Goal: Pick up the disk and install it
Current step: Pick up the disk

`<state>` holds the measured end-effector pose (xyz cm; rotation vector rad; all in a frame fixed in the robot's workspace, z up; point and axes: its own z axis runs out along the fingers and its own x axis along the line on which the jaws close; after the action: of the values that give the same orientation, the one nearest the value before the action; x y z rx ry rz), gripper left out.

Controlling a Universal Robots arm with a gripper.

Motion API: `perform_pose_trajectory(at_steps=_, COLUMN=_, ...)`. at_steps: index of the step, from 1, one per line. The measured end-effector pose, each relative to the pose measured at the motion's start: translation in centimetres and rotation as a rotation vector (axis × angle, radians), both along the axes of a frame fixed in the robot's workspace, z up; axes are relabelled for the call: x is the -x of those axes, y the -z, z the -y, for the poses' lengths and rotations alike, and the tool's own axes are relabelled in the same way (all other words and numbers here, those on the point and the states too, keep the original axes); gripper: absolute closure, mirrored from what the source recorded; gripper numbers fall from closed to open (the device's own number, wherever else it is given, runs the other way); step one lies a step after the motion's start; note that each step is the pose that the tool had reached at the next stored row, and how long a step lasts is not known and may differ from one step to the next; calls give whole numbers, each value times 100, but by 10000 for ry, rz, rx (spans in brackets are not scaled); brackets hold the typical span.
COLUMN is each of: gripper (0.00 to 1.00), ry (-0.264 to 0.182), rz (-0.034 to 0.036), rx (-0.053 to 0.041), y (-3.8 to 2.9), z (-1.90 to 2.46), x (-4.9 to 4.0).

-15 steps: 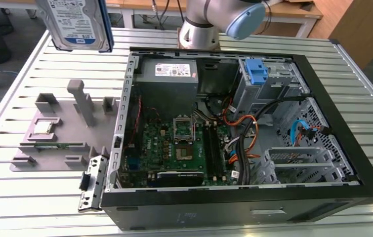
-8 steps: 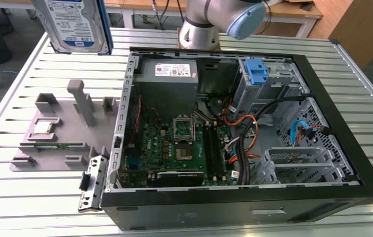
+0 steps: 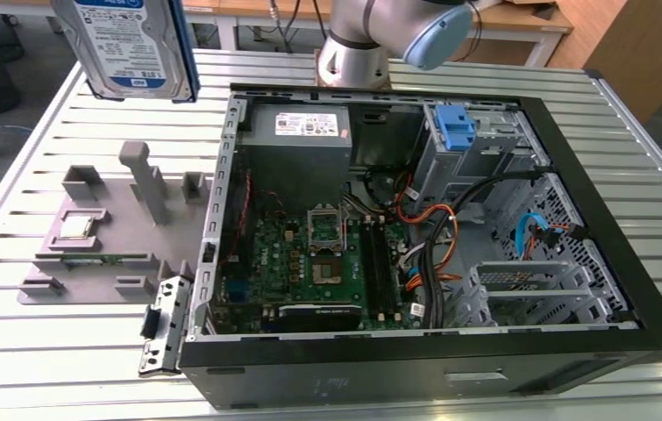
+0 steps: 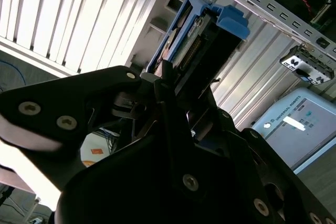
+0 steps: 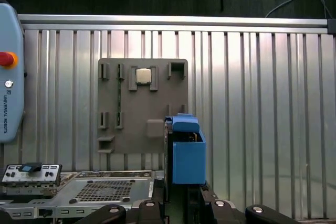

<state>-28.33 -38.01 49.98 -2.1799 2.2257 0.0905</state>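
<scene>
The disk [image 3: 131,48] hangs high above the slatted table at the exterior view's upper left, label facing the camera and blue carrier frame along its edge. In both wrist views it stands edge-on between my black fingers, showing its blue carrier [image 5: 187,153] and connector end [image 4: 202,30]. My gripper [image 4: 176,85] [image 5: 184,195] is shut on the disk. Below it in the first wrist view lies the grey holder plate [image 5: 142,103]. The open computer case [image 3: 565,175] sits to the exterior view's right of the disk, with a blue latch [image 3: 456,127] at its drive bay.
A grey power supply box [image 3: 302,127] with a white sticker sits in the case's far corner, with the motherboard [image 3: 307,263] and cables [image 3: 448,219] below it. The grey holder [image 3: 109,237] carries a chip and a memory stick. A teach pendant [image 5: 10,72] lies beside the table.
</scene>
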Motion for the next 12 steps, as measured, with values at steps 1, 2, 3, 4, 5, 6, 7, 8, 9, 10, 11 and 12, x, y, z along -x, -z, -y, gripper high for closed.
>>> perform_pose_trajectory(at_steps=1, gripper=65, ry=0, rz=0, rx=0, y=0, z=8, x=0)
perform_pose_trajectory(at_steps=2, gripper=65, ry=0, rz=-1, rx=0, y=0, z=15, x=0)
perform_pose_trajectory(at_steps=3, gripper=65, ry=0, rz=1, rx=-1, y=0, z=17, x=0)
perform_pose_trajectory(at_steps=4, gripper=65, ry=1, rz=0, rx=-1, y=0, z=17, x=0)
perform_pose_trajectory(at_steps=5, gripper=65, ry=2, rz=0, rx=-1, y=0, z=17, x=0)
perform_pose_trajectory(at_steps=6, gripper=65, ry=1, rz=0, rx=0, y=0, z=18, x=0)
perform_pose_trajectory(at_steps=7, gripper=65, ry=0, rz=0, rx=0, y=0, z=18, x=-1)
perform_pose_trajectory(at_steps=8, gripper=65, ry=-1, rz=-1, rx=0, y=0, z=19, x=-4)
perform_pose_trajectory(at_steps=9, gripper=65, ry=-1, rz=-1, rx=0, y=0, z=19, x=-9)
perform_pose_trajectory(at_steps=10, gripper=65, ry=-1, rz=-1, rx=0, y=0, z=19, x=-15)
perform_pose_trajectory(at_steps=11, gripper=65, ry=0, rz=-1, rx=0, y=0, z=18, x=-25)
perform_pose_trajectory(at_steps=12, gripper=65, ry=-1, rz=0, rx=0, y=0, z=18, x=-39)
